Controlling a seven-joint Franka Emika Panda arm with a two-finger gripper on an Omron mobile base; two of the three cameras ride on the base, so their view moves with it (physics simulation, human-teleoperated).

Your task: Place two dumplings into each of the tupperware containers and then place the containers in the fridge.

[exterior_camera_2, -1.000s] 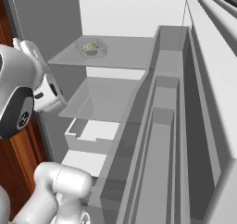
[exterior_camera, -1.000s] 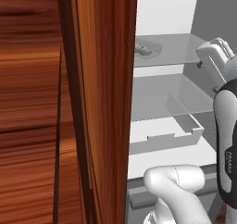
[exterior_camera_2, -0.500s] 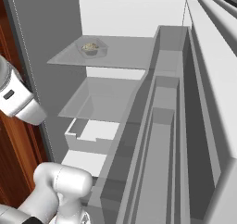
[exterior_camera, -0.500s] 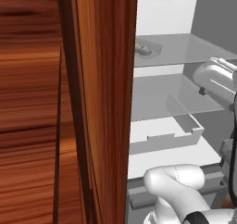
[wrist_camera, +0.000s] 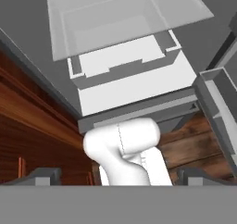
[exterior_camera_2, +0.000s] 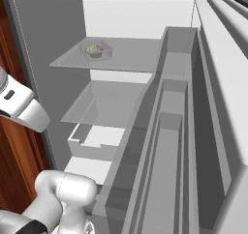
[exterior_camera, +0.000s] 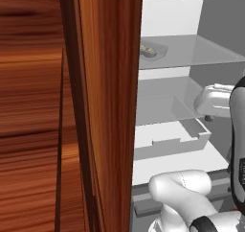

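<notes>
The gripper (wrist_camera: 118, 177) hangs low before the open fridge (exterior_camera_2: 145, 15), its two dark fingertips (wrist_camera: 44, 176) spread wide at the bottom corners of the hand view, with nothing between them and touching nothing. It looks down past the robot's own white base at the fridge's pale drawer (wrist_camera: 134, 75) and the wooden cabinet (wrist_camera: 32, 126) beside it.

Well above and behind the gripper, one container (exterior_camera_2: 97, 51) sits on the top shelf (exterior_camera_2: 131, 59) of the fridge, near the shelf's left rear corner. Pale dumplings (exterior_camera_2: 95, 49) lie inside it; their number is too small to tell. In the left base view the same container (exterior_camera: 154, 50) peeps out from behind the edge of the cabinet (exterior_camera: 103, 106), on the shelf (exterior_camera: 196, 51), with the dumplings (exterior_camera: 147, 49) in it.

Below the top shelf come a second clear shelf (exterior_camera_2: 109, 105) and then the drawer (exterior_camera_2: 94, 143); the door bins (exterior_camera_2: 169, 146) run along the right.

Compared with a second ago, the arm has drawn back and dropped: the white wrist that stood level with the upper shelves now hangs lower, at the second shelf's height, and further out of the fridge. The container has stayed put on its shelf.
</notes>
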